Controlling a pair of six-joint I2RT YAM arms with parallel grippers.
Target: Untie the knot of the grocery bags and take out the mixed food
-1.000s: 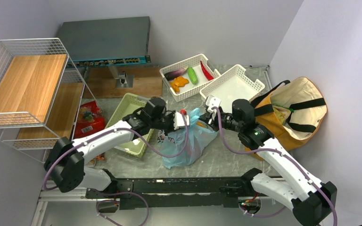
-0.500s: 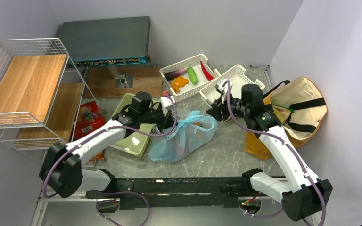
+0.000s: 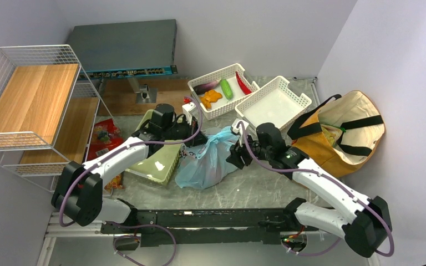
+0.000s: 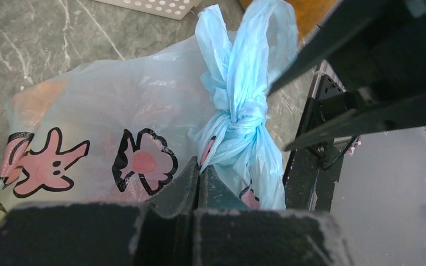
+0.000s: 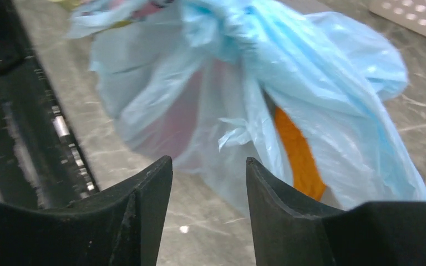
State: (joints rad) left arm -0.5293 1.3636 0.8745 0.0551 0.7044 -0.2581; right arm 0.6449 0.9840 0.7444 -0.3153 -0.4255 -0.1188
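left pincer (image 4: 198, 173) pinching bag (image 4: 89, 105), right pincer (image 5: 208, 164) spread

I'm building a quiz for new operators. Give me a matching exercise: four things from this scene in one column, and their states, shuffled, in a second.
Things:
1. left gripper
2. right gripper
3. knot
4. canvas tote

States:
A. open, holding nothing
B. tied
C. slumped by the right wall, mouth open
D. shut on the blue bag

Pairs: 1-D, 2-A, 3-B, 4-C.
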